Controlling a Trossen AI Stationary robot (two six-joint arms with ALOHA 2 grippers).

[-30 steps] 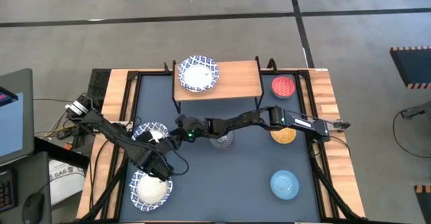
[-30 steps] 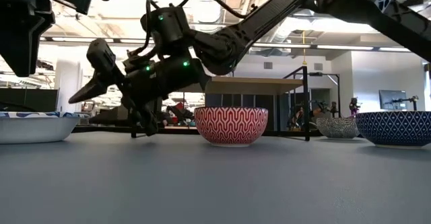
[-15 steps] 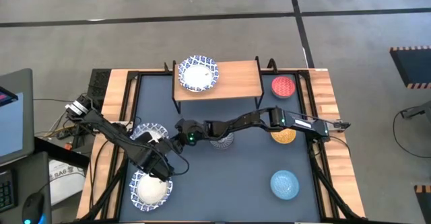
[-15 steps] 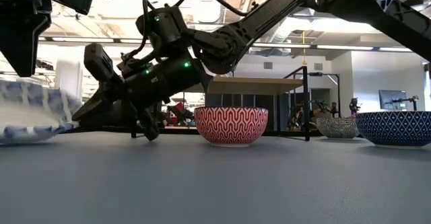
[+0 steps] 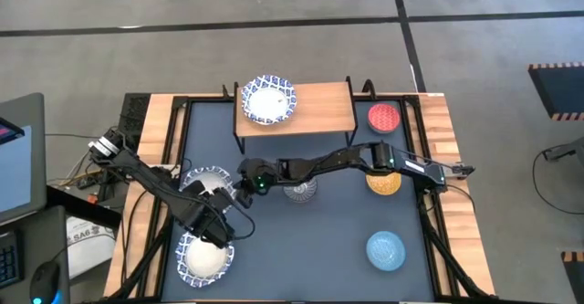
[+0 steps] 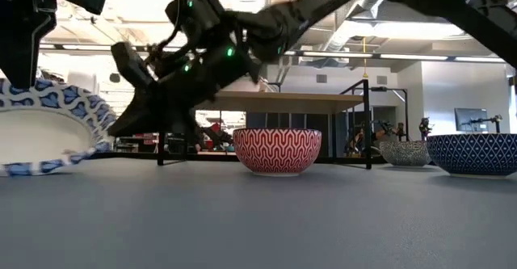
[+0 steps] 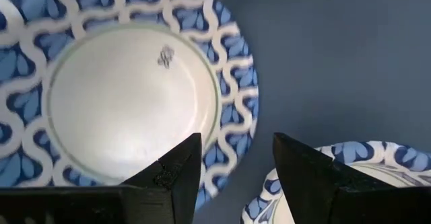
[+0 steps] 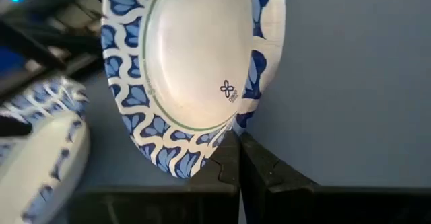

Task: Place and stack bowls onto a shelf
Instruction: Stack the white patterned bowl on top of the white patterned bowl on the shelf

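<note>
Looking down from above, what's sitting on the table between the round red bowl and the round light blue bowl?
In the high view, a yellow-orange bowl sits between the red bowl and the light blue bowl, partly under the right arm.

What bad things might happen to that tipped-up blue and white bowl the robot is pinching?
The right gripper pinches only the thin rim of the tilted white bowl, so it might slip out and drop onto the table. The left gripper hangs open just above the same bowl, so the two arms might bump. The grey-blue bowl sits under the right arm and might get knocked when that arm moves.
</note>
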